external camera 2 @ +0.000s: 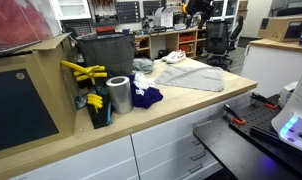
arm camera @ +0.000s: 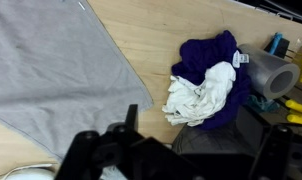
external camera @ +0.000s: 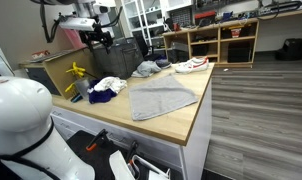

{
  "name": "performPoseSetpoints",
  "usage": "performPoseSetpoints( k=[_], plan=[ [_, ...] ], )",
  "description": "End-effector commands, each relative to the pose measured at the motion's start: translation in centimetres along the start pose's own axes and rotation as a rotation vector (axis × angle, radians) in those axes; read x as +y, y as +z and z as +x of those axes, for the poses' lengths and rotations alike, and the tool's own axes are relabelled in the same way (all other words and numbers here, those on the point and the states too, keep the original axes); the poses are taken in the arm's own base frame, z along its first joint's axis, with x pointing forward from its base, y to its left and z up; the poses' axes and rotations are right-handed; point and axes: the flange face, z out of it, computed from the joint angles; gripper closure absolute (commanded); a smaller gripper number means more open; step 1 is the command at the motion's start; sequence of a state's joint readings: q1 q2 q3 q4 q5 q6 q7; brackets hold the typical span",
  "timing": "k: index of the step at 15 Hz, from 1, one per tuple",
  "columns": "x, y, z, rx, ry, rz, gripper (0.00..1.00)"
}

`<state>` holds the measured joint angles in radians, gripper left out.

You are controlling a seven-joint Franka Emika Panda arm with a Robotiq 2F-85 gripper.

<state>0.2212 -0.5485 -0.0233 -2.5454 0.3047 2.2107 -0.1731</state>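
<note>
My gripper [arm camera: 196,142] hangs high over the wooden worktop [arm camera: 141,45], open and holding nothing. Its dark fingers [arm camera: 130,117] stand wide apart at the bottom of the wrist view. Directly below them lies a dark grey fabric bin [arm camera: 186,135]. Just beyond it a crumpled white cloth [arm camera: 201,95] rests on a purple cloth [arm camera: 206,58]. A flat grey towel [arm camera: 51,70] spreads out to the left. In an exterior view the gripper [external camera: 99,40] is up at the back of the table, above the grey bin [external camera: 146,68] and the white and purple cloths [external camera: 106,88].
A silver tape roll [external camera 2: 119,95] and yellow tools [external camera 2: 83,72] stand by a dark bin [external camera 2: 106,55] at the table's end. A white and red shoe [external camera: 192,65] lies at the far corner. The grey towel [external camera: 161,97] stops short of the table's front edge.
</note>
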Motion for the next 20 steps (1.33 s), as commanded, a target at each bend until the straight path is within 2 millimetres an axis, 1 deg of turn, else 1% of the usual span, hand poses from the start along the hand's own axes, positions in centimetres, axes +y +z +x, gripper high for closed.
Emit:
performPoseSetpoints(
  k=[1,8,9,12,13,16,20],
  plan=[
    [0.0,-0.1,0.0,-0.001,0.0,0.0,0.0],
    [0.0,-0.1,0.0,-0.001,0.0,0.0,0.0],
    [0.0,0.0,0.0,0.0,-0.021,0.005,0.0],
    [0.3,0.5,-0.4,0.007,-0.02,-0.068,0.0],
    [0.4,0.6,-0.5,0.007,-0.016,-0.066,0.0],
    [1.0,1.4,-1.2,0.011,0.015,-0.073,0.0],
    [2.4,2.6,-2.3,0.001,0.054,-0.073,0.0]
  ],
)
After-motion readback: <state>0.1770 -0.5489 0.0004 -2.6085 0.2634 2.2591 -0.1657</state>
